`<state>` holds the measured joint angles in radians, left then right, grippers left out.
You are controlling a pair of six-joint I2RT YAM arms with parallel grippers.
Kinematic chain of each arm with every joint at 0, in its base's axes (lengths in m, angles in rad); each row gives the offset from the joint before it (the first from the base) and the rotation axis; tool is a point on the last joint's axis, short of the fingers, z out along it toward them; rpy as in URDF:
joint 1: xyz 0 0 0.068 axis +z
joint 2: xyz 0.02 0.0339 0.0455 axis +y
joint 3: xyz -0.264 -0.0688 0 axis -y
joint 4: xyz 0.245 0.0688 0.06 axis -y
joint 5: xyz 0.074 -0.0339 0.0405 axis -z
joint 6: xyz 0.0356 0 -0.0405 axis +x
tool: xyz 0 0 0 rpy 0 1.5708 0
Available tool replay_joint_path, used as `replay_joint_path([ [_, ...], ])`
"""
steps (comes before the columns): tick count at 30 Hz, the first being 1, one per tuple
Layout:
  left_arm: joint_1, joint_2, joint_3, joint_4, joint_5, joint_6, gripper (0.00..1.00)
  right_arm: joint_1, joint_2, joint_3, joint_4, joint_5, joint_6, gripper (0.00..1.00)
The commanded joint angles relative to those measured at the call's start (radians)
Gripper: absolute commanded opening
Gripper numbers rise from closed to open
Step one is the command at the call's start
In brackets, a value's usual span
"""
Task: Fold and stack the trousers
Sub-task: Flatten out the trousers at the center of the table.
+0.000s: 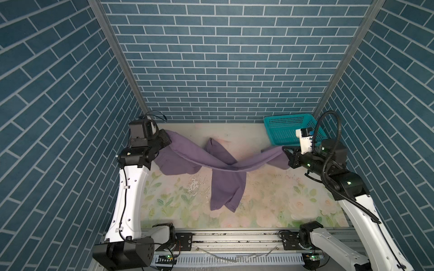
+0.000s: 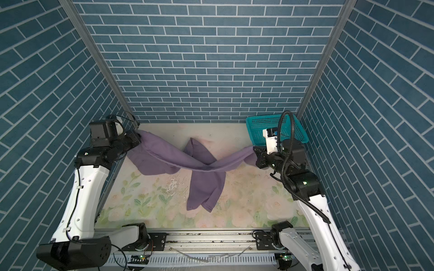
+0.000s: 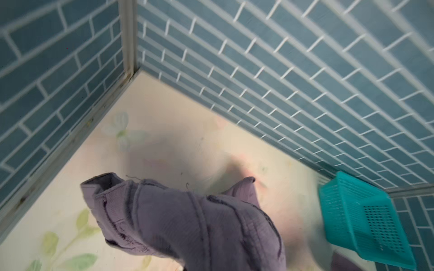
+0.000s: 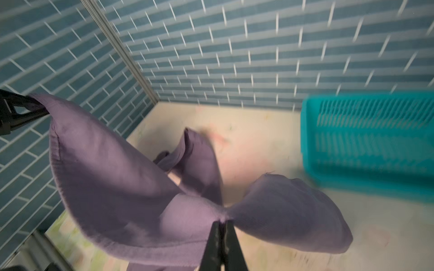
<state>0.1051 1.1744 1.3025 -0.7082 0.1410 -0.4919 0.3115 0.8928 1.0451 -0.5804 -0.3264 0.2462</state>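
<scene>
A floral-printed table (image 1: 270, 187) is enclosed by blue brick-patterned walls. At the left, near the far corner, the left gripper (image 1: 167, 140) is held above the surface. Its jaws are largely covered by cloth, but they seem to be clamped on an edge of the trousers (image 1: 225, 185). From there the purple garment is stretched across the middle, kept clear of the table and twisted once. One leg is hung down onto the floral print and another fold stands up toward the back wall. At the right, the right gripper (image 4: 222, 226) is closed tight on a pinch of the cloth. Behind it, a teal basket (image 1: 281, 126) is seen tilted in the far right corner
</scene>
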Motion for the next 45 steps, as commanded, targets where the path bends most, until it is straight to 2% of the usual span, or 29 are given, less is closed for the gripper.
replay_joint_path([
  [1,0.059,-0.064,-0.113,0.039,-0.067,-0.066,0.0,0.002,-0.074,-0.158,-0.046,-0.051,0.122,0.0],
  [3,0.103,-0.07,-0.166,0.009,-0.083,-0.093,0.0,0.001,-0.137,-0.254,-0.008,-0.027,0.169,0.0],
  [7,0.202,-0.076,-0.251,-0.031,-0.073,-0.143,0.0,0.001,-0.198,-0.342,-0.085,0.083,0.185,0.0],
  [9,0.238,-0.095,-0.289,-0.043,-0.09,-0.162,0.0,0.003,-0.233,-0.369,-0.156,0.22,0.22,0.0],
  [10,0.251,-0.114,-0.307,-0.047,-0.108,-0.173,0.0,0.005,-0.272,-0.389,-0.191,0.328,0.257,0.0],
  [14,0.263,-0.195,-0.365,-0.052,-0.207,-0.215,0.0,0.009,-0.475,-0.427,-0.237,0.573,0.401,0.0],
  [15,0.264,-0.208,-0.373,-0.051,-0.223,-0.225,0.0,0.009,-0.504,-0.41,-0.259,0.639,0.425,0.09],
  [17,0.265,-0.211,-0.369,-0.07,-0.243,-0.238,0.0,0.009,-0.526,-0.353,-0.287,0.738,0.429,0.46],
  [18,0.266,-0.205,-0.365,-0.075,-0.245,-0.238,0.0,0.01,-0.525,-0.313,-0.29,0.785,0.413,0.6],
  [19,0.266,-0.198,-0.367,-0.075,-0.238,-0.238,0.0,0.009,-0.516,-0.267,-0.269,0.808,0.374,0.63],
  [22,0.266,-0.174,-0.393,-0.053,-0.191,-0.233,0.0,0.009,-0.4,-0.148,-0.177,0.781,0.261,0.58],
  [26,0.265,-0.169,-0.455,-0.022,-0.151,-0.252,0.0,0.031,-0.094,-0.073,0.008,0.547,0.223,0.5],
  [27,0.266,-0.175,-0.467,-0.02,-0.146,-0.256,0.0,0.063,-0.004,-0.068,0.068,0.52,0.222,0.51],
  [31,0.267,-0.21,-0.482,-0.057,-0.152,-0.241,0.01,0.29,0.35,0.054,0.173,0.6,0.127,0.61],
  [32,0.267,-0.216,-0.482,-0.066,-0.155,-0.231,0.08,0.311,0.418,0.089,0.181,0.581,0.124,0.64],
  [33,0.267,-0.225,-0.477,-0.078,-0.159,-0.222,0.23,0.329,0.492,0.116,0.198,0.548,0.128,0.66],
  [36,0.268,-0.245,-0.469,-0.111,-0.168,-0.213,0.75,0.364,0.627,0.143,0.284,0.467,0.146,0.73],
  [37,0.267,-0.249,-0.463,-0.12,-0.169,-0.214,0.84,0.378,0.681,0.162,0.296,0.45,0.146,0.75],
  [41,0.267,-0.244,-0.437,-0.107,-0.175,-0.2,0.98,0.415,0.85,0.241,0.278,0.378,0.141,0.76],
  [45,0.267,-0.2,-0.396,-0.086,-0.141,-0.191,0.99,0.436,0.981,0.282,0.284,0.31,0.156,0.76],
])
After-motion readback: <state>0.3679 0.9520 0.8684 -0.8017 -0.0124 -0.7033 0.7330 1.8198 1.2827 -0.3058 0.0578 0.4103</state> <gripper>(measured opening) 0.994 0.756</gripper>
